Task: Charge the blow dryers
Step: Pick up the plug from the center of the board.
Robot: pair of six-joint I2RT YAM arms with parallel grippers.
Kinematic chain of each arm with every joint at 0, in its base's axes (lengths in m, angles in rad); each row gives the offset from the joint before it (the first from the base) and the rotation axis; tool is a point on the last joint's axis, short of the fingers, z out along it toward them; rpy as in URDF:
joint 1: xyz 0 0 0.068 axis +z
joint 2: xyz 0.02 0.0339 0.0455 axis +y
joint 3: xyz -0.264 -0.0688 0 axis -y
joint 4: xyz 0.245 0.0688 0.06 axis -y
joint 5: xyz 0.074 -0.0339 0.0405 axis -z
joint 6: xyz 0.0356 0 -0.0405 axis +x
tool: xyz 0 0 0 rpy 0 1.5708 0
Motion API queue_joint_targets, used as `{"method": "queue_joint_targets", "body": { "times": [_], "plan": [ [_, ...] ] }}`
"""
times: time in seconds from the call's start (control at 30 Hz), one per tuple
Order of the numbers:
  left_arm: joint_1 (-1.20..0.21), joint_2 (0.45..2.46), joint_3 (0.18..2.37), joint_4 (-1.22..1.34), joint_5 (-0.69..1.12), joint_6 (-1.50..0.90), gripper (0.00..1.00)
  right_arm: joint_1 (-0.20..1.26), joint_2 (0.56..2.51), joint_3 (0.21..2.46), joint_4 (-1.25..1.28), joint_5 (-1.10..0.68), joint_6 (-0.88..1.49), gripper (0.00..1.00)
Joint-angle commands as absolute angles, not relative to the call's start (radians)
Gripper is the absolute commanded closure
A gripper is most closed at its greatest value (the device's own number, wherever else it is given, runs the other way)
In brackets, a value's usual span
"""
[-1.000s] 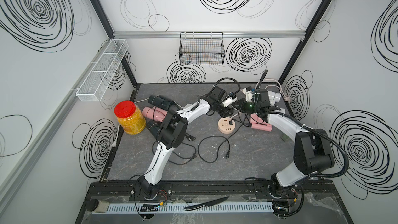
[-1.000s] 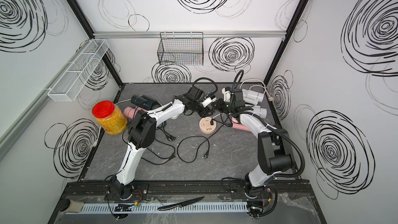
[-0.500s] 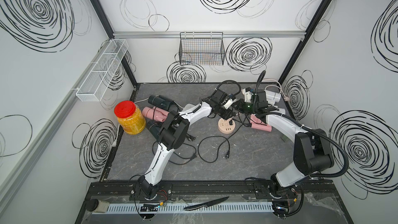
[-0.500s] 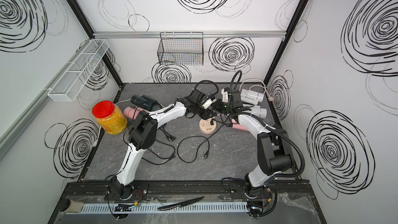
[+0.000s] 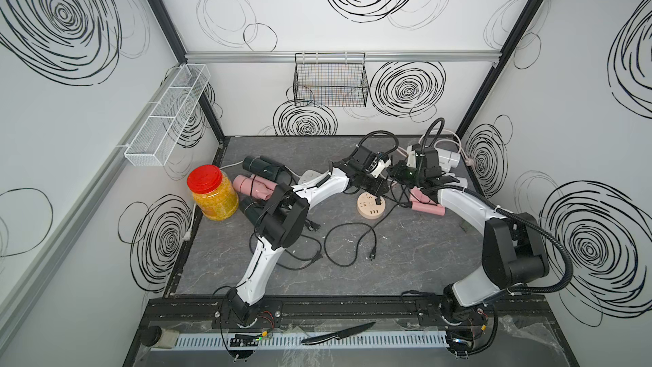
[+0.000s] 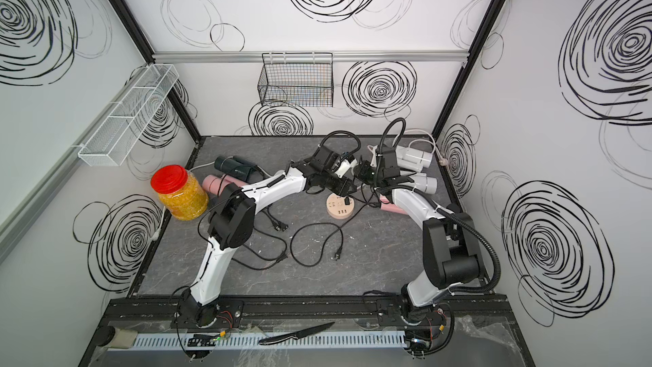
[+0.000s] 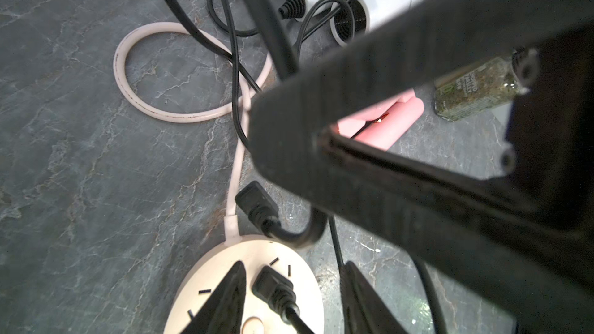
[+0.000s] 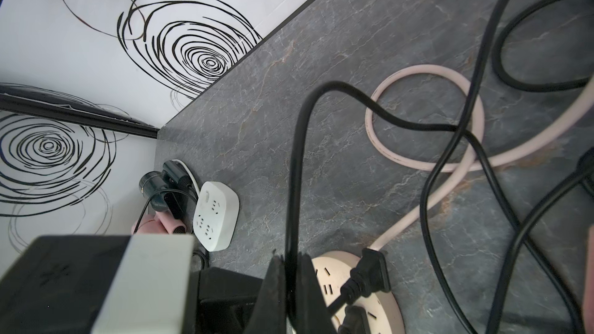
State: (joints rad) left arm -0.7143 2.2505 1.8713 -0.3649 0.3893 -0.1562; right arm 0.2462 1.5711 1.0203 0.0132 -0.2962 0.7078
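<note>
the left gripper (image 7: 293, 263) hangs directly above the round beige socket hub (image 7: 212, 274), its jaws parted, one on either side of a black plug (image 7: 273, 285) that sits in the hub's top face. the right gripper (image 8: 291, 257), just beside the hub, has its jaws pinched tight on a black cord (image 8: 297, 155). two white blow dryers (image 5: 447, 160) and a pink blow dryer (image 5: 428, 208) lie near the hub on its right, while two dark blow dryers (image 5: 263, 168) and the other pink blow dryer (image 5: 251, 185) lie well apart from it on its left.
</note>
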Motion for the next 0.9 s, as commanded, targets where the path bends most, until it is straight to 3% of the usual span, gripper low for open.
{"method": "queue_joint_targets", "body": {
  "times": [0.0,0.27,0.63,0.87],
  "plan": [
    [-0.73,2.233,1.918,-0.359,0.304,-0.238,0.5,0.244,1.527,1.006,0.061,-0.297,0.758,0.98],
    [-0.754,2.293,1.992,-0.385,0.15,-0.37,0.6,0.244,1.512,1.0,0.075,-0.3,0.789,0.98],
    [-0.77,2.352,2.048,-0.431,0.093,-0.422,0.63,0.243,1.502,0.988,0.108,-0.317,0.833,0.97],
    [-0.766,2.369,2.064,-0.41,0.055,-0.422,0.74,0.242,1.508,0.98,0.115,-0.337,0.841,0.97]
  ]
}}
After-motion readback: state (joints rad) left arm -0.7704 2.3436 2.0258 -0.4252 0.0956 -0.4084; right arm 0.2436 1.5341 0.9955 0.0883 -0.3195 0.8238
